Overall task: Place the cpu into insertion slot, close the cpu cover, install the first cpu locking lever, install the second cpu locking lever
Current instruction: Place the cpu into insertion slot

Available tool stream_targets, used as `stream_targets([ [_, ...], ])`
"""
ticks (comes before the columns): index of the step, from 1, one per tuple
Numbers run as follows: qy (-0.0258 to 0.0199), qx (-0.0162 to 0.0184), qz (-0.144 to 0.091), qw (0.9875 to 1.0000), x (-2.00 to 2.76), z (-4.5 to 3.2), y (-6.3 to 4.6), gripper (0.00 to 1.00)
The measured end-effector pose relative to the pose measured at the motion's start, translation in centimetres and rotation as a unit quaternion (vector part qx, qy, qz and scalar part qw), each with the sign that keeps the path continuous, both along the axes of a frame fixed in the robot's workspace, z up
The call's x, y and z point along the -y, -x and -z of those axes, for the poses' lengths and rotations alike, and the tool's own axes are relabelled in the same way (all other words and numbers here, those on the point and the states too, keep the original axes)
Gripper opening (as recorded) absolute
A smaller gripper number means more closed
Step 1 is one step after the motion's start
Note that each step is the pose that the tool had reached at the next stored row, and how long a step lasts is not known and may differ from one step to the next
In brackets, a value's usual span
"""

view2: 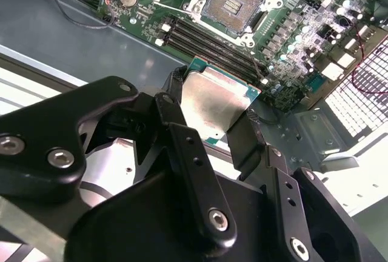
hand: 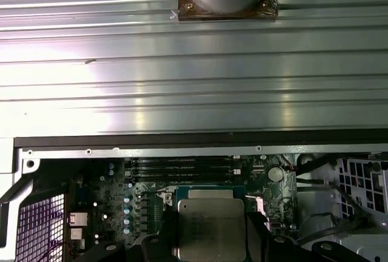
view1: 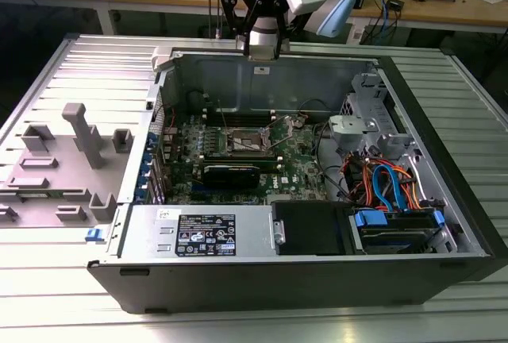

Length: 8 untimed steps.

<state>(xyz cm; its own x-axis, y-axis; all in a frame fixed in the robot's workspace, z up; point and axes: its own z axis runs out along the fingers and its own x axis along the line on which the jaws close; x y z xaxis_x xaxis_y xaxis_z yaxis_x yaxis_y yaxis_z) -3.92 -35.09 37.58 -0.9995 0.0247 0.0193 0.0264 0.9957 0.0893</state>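
The gripper (view2: 213,109) clamps the cpu (view2: 209,92) by two opposite edges, leaving its underside free, we judge, for seating. It hangs flat, metal top up (square, so no long axis), above the open case (view1: 317,283), well apart from the bare slot (view2: 233,1).
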Motion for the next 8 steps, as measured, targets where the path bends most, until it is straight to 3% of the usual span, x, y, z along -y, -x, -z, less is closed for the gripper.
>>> stream_targets([
  [8,0.0,0.0,0.0,1.0,0.11,0.0,0.0,0.54],
])
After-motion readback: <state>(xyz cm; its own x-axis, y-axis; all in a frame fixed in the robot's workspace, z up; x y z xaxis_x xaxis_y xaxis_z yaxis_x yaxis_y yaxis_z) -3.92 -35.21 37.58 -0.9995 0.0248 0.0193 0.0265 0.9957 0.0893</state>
